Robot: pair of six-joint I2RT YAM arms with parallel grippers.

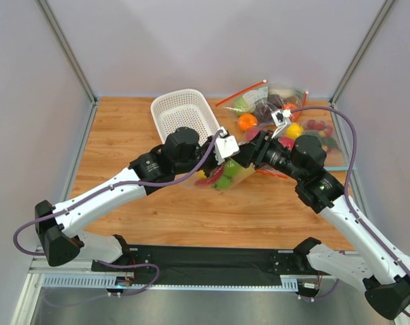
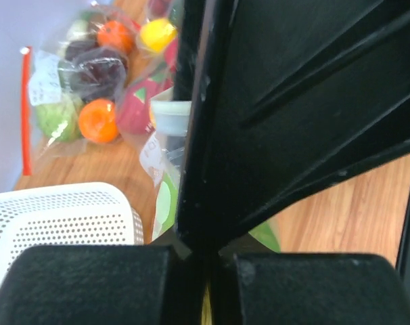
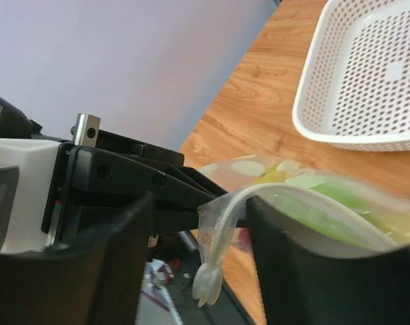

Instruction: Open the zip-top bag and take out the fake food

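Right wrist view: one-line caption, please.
Left gripper pinches the rim of the dotted zip-top bag; right gripper open around it; white basket beyond.

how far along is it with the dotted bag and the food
Done: both grippers are at the zip-top bag. In hand: the left gripper is shut on its lip, the right gripper open around it. Left: whether the mouth is parted is unclear; the fake food shows inside, not yet removed.

Bright, even light from above washes the table [image 1: 144,217], leaving only faint, soft shadows beneath the arms [image 1: 110,189]. Up close, the right gripper looms large and dark across the left wrist view. In the right wrist view the bag [image 3: 313,203] smears out of focus before a sharper basket [image 3: 367,74].
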